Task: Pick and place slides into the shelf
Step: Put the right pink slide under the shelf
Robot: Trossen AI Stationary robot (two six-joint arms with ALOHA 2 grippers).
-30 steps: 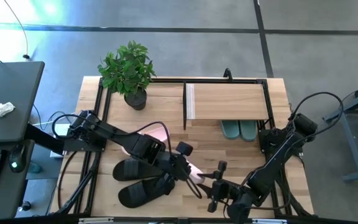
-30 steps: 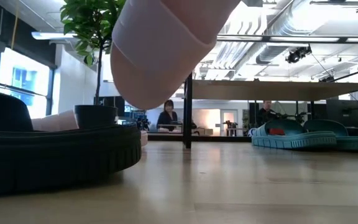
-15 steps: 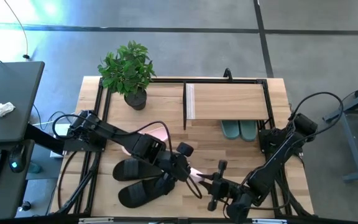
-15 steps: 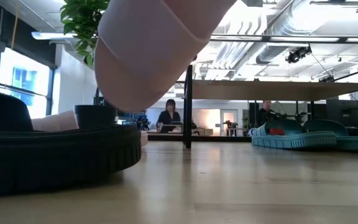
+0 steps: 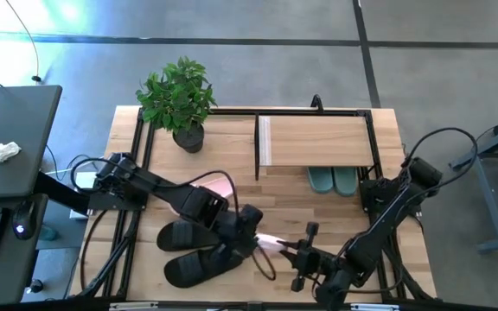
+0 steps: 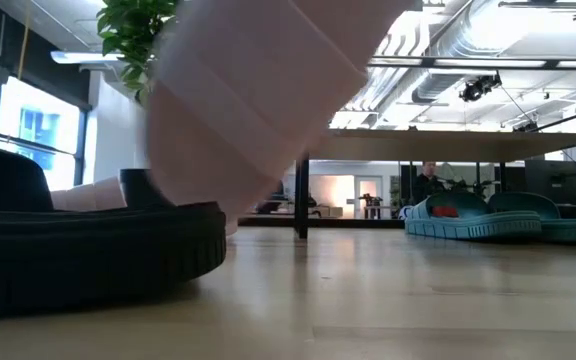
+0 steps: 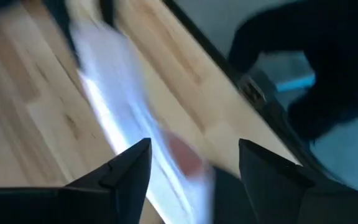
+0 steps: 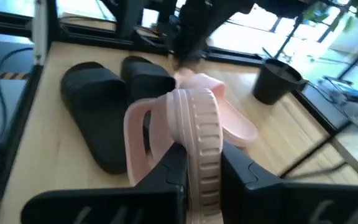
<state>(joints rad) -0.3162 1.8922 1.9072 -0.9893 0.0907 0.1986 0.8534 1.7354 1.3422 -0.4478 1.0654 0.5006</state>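
Note:
My right gripper point(image 5: 294, 252) is shut on a pale pink slide point(image 8: 191, 130), held above the table's near middle. The slide fills the top of the low view point(image 6: 258, 90). My left gripper point(image 5: 251, 231) is open around the left end of that slide; its blurred wrist view shows the slide point(image 7: 123, 106) still between the fingers. The second pink slide point(image 5: 219, 185) lies flat under the left arm. Two black slides point(image 5: 188, 250) lie on their soles at near left. Two green slides point(image 5: 334, 180) sit under the shelf point(image 5: 318, 138). My right gripper pinches the pink slide's sole point(image 8: 201, 168) between its two fingers, one on each flat face, near one end. The fingers come about level from the table's right. The slide stands on edge, its strap point(image 8: 138, 134) to one side, lifted clear of the table.
A potted plant point(image 5: 180, 99) stands at the far left of the table. Black frame rails run along the table's edges. Bare wood point(image 5: 301, 212) lies between the shelf and the grippers. A side desk point(image 5: 7, 147) stands left of the table.
My left gripper has drawn back a little toward the table's left edge, away from the pink slide. In the low view the held pink slide has swung lower and leftward, still clear of the table.

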